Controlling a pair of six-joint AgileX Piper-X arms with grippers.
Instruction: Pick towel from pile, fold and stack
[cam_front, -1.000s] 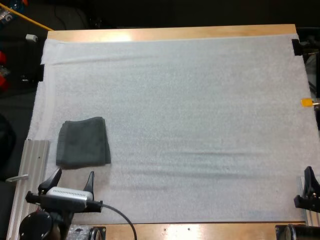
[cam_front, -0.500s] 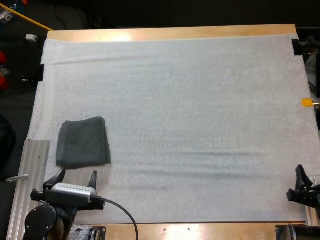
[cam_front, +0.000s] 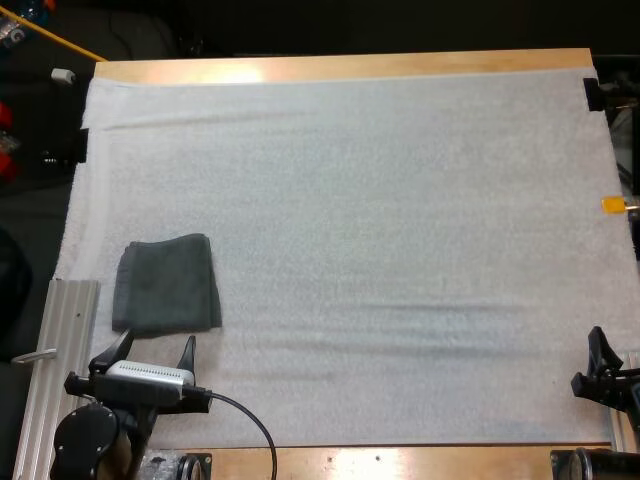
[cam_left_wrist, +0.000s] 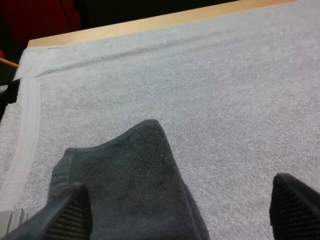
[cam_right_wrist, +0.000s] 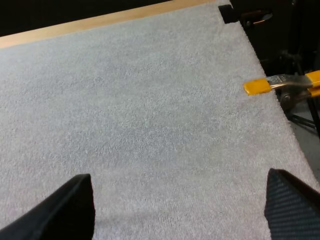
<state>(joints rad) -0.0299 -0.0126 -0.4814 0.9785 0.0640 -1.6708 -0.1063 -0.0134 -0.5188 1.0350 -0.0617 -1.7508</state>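
Observation:
A folded dark grey-green towel (cam_front: 166, 285) lies flat on the white mat (cam_front: 380, 220) near its left edge. My left gripper (cam_front: 155, 350) stands open just short of the towel's near edge, nothing between its fingers. In the left wrist view the towel (cam_left_wrist: 130, 190) lies just ahead of my left gripper (cam_left_wrist: 176, 216), whose fingers (cam_left_wrist: 67, 212) stand wide apart. My right gripper (cam_front: 606, 365) sits at the mat's near right corner. Its fingers (cam_right_wrist: 67, 207) are spread wide over bare mat (cam_right_wrist: 150, 120) in the right wrist view, where my right gripper (cam_right_wrist: 177, 209) holds nothing.
A ribbed metal rail (cam_front: 55, 350) runs along the table's left side beside the towel. Black clips (cam_front: 592, 94) hold the mat at its far right corner. The wooden table edge (cam_front: 340, 66) borders the mat's far side.
My left gripper has come down a little. My right gripper has shifted slightly left and down. The towel has not moved.

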